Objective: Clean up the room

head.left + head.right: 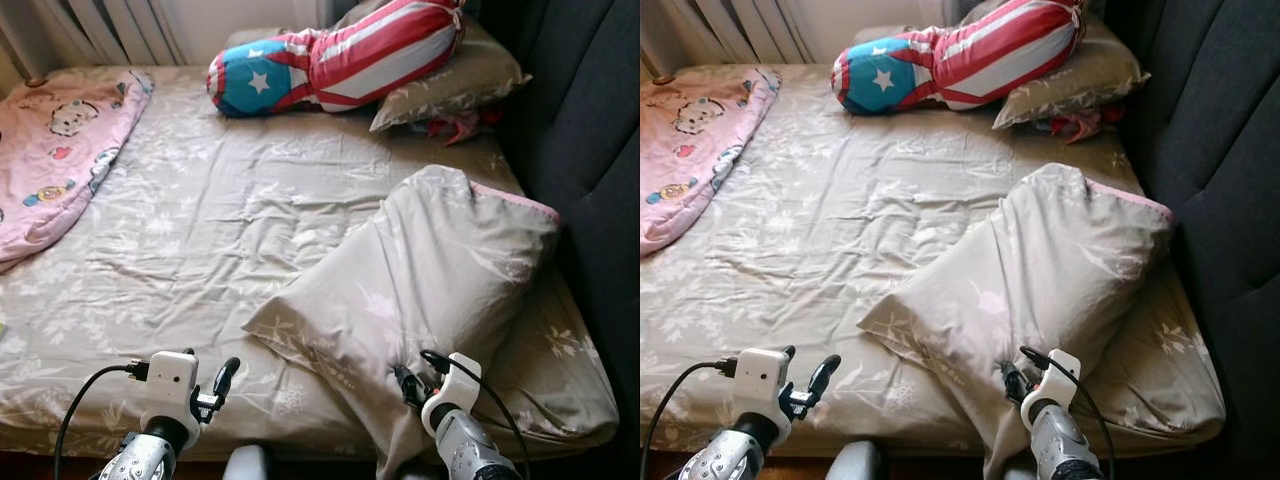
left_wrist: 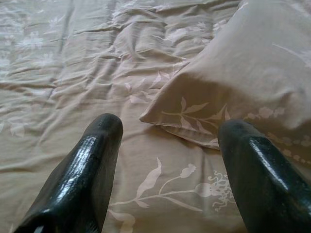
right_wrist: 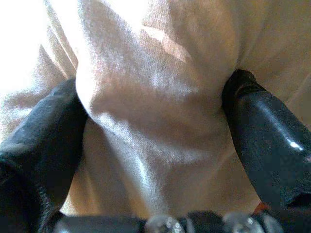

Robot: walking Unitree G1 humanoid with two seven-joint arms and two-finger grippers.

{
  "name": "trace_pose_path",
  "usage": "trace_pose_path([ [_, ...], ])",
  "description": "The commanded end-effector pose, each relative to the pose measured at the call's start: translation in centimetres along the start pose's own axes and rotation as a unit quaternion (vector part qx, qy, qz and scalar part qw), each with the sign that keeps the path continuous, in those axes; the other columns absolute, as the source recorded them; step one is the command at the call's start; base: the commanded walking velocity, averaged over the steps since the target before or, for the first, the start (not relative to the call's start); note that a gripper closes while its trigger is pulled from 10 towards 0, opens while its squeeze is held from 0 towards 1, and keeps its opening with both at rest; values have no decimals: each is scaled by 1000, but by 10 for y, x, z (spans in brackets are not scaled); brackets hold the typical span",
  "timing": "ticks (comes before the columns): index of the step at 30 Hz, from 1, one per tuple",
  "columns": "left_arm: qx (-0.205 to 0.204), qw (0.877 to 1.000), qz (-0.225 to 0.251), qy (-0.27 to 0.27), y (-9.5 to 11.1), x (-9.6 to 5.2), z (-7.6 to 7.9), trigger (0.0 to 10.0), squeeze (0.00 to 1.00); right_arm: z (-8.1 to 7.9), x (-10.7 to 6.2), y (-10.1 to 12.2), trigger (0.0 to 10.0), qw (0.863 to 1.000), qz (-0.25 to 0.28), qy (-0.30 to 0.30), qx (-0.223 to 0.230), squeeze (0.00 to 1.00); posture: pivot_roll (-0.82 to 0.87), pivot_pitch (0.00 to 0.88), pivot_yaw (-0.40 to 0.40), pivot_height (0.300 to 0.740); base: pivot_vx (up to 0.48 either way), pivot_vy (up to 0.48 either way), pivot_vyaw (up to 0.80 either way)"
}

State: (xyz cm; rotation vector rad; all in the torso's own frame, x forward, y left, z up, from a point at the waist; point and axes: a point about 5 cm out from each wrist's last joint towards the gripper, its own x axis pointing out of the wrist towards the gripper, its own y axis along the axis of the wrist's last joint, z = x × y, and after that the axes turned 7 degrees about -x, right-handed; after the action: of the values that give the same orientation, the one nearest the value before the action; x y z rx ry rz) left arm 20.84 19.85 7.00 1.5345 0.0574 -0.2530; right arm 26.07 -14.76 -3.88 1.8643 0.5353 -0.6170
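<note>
So from the head views we see the bed [image 1: 200, 230] with a beige pillow [image 1: 430, 280] lying tilted near its front edge, by the dark headboard [image 1: 590, 150]. Our right gripper [image 1: 412, 388] sits at the pillow's lower edge; our left gripper [image 1: 215, 385] hovers over bare sheet near the bed's front edge, with open sheet ahead of it. A pink blanket [image 1: 55, 150] and a striped bolster [image 1: 330, 60] lie far off.

Left wrist: fingers [image 2: 87, 165] spread, nothing between; pillow corner just ahead.

Right wrist: fingers [image 3: 39, 145] spread, a pillow fold between.
</note>
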Motion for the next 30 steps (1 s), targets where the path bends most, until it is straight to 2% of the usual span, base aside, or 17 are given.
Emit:
trace_pose_path([
  [1, 3, 1000, -10, 3, -2, -3, -3, 10000, 0, -6, -4, -28, 10000, 998, -56, 8, -5, 0, 192, 213, 43, 657, 0, 0, 0],
  [27, 3, 1000, -12, 6, 1, -3, -4, 10000, 0, -8, -3, -27, 10000, 999, -51, 13, -2, 0, 197, 217, 41, 657, 0, 0, 0],
  [28, 2, 1000, -9, 11, 6, 2, -4, 10000, 0, -14, -3, -22, 0, 999, -23, 35, 26, 0, 192, 197, 47, 657, 0, 0, 0],
  [30, 2, 1000, -7, 13, 8, 4, -4, 10000, 0, -17, -2, -21, 0, 998, -12, 43, 37, 0, 193, 192, 44, 657, 0, 0, 0],
])
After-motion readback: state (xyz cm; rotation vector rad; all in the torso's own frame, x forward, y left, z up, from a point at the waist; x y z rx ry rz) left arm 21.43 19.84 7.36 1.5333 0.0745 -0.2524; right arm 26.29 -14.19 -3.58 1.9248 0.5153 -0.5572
